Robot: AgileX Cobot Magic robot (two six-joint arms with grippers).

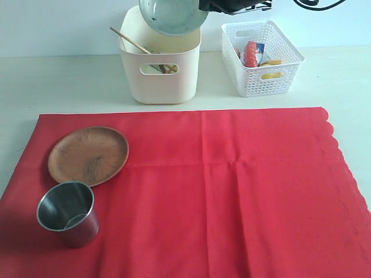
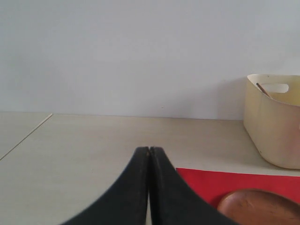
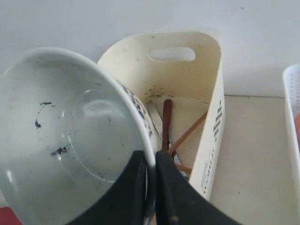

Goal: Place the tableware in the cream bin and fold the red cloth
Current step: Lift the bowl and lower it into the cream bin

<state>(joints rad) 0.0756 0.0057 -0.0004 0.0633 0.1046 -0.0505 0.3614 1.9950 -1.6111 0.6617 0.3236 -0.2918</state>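
Above bin at tabletop's far edge: right gripper pinched on bowl rim, bowl tilted, bin mouth just beneath; release should drop it in. Left gripper closed, empty. Plate, cup on cloth, left side, nearer left arm.

cloth: flat on table | plate: on cloth, 9 o'clock of its centre | cup: on cloth, 7 o'clock of plate, just beside | bin: behind cloth, about 12 o'clock | basket: 1 o'clock, 3 o'clock of bin, apart | bowl: tilted above bin's opening | chopsticks, spoon: in bin
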